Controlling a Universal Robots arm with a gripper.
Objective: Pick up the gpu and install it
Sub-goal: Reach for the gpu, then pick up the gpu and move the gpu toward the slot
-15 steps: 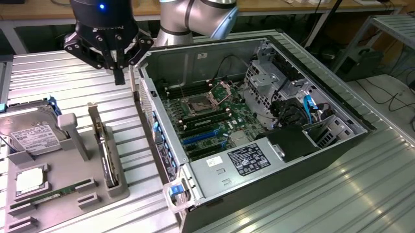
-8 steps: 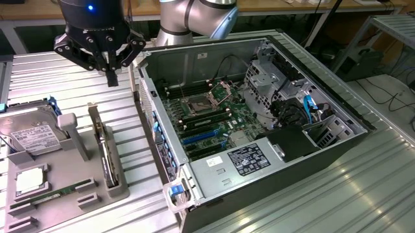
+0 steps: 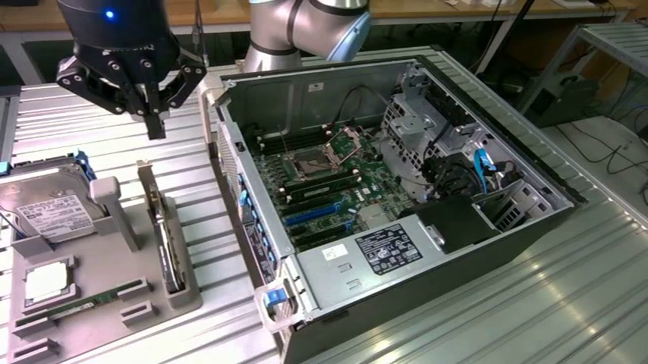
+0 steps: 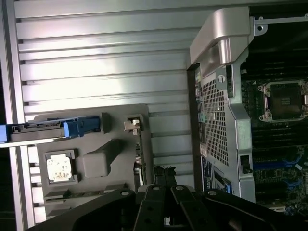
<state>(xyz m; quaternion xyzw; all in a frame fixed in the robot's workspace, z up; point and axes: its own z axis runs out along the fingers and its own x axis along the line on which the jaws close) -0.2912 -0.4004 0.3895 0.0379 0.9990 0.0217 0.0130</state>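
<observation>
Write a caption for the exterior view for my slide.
Gripper hangs near the gpu, standing on edge in a grey holder beside the open computer case.

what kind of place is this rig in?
Probably a robotics lab bench for PC assembly trials: an open computer case lies on a ribbed metal table, a grey fixture tray beside it holds the gpu and a hard drive, and workbenches stand behind.

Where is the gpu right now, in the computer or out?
Out: the gpu stands on edge in the gray holder beside the open case.
</observation>
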